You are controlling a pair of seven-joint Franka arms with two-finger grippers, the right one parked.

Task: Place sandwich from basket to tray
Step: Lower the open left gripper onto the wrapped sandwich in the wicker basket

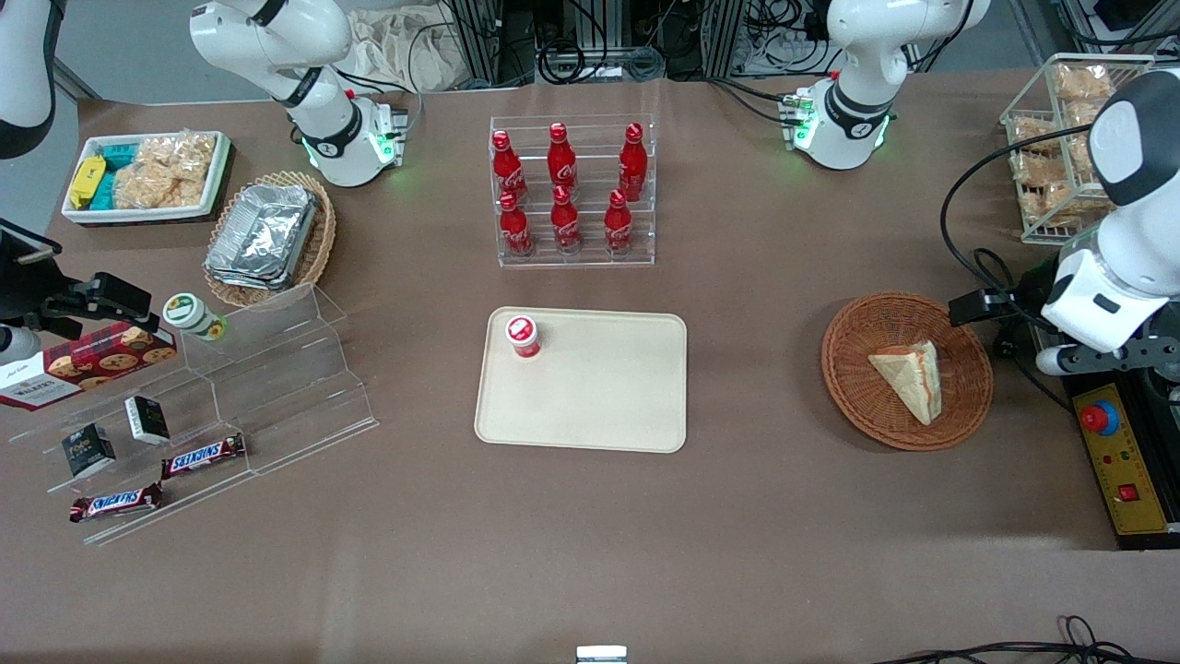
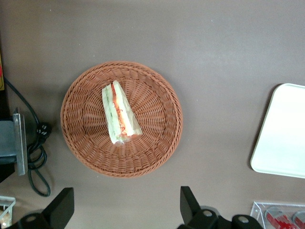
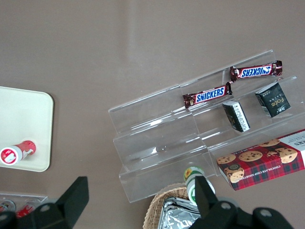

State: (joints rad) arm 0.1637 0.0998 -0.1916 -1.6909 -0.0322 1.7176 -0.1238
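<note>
Overhead, the tool hangs open above the bench, near the basket.
Its fingers are spread wide, likely readying a grasp of the sandwich, which lies in the basket, well apart from the tray.

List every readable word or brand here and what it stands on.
"SNICKERS": two candy bars on the clear stepped stand.
"CHOCOLATE CHIP SHORTBREAD": cookie box.
"Walkers": same box.
Red bottles: "Coca-Cola" script.
The open pincer hangs above the basket holding the sandwich: no text.
</note>
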